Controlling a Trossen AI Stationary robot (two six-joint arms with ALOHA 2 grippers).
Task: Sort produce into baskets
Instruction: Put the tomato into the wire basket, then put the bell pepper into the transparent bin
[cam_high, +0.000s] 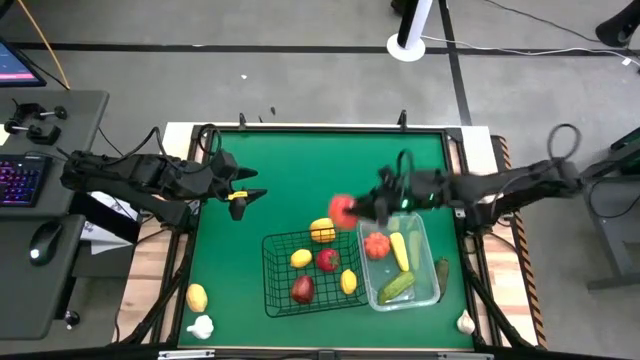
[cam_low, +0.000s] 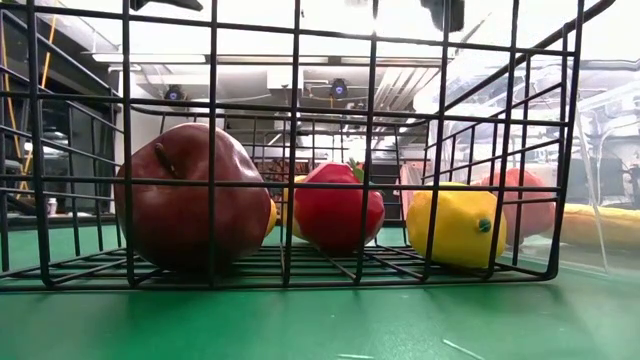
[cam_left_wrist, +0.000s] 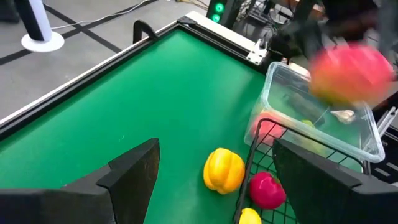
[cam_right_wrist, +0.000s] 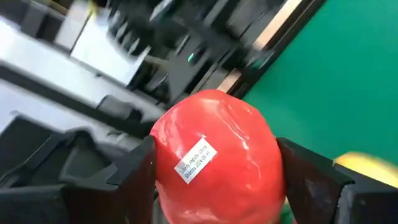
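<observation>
The right gripper (cam_high: 350, 210) is carrying a red tomato (cam_high: 343, 209) clamped between its fingers, as the right wrist view confirms; it is hanging above the table between the black wire basket (cam_high: 278, 243) and the clear tub (cam_high: 432, 262), near the tub's far corner. The left gripper (cam_high: 250, 196) is waiting over the green mat (cam_high: 300, 165), its fingers spread and holding nothing. The step in hand is transport; the tub is already holding what is probably another tomato (cam_high: 376, 245), so the next move is calling for positioning over the tub, then releasing.
</observation>
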